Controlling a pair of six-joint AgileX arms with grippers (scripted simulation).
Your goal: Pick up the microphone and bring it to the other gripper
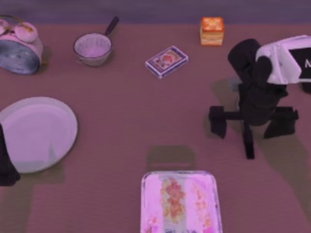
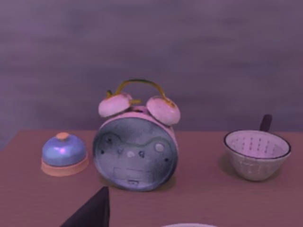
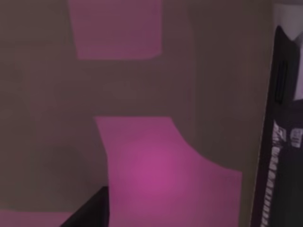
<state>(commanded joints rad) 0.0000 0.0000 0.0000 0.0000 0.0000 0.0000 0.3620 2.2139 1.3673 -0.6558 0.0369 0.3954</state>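
Note:
The microphone (image 1: 249,143) lies on the table at the right. Only its slim black handle shows in the top view; the head is hidden under my right arm. My right gripper (image 1: 251,124) hovers over it, open, one finger (image 1: 217,121) on each side of the handle and well clear of it. In the right wrist view the microphone (image 3: 284,156) runs along one edge, and a single fingertip (image 3: 92,213) shows over the shadowed table. The other gripper, my left one, stays parked on its arm (image 1: 6,160) at the table's left edge, and one of its fingers (image 2: 94,213) shows far off-centre.
An alarm clock (image 1: 19,51) and a small saucepan (image 1: 92,48) stand at the back left. A card box (image 1: 166,61) and an orange box (image 1: 212,31) are farther right. A white plate (image 1: 36,133) lies at left, a food tray (image 1: 179,201) at front centre, a bell (image 2: 64,153) beside the clock.

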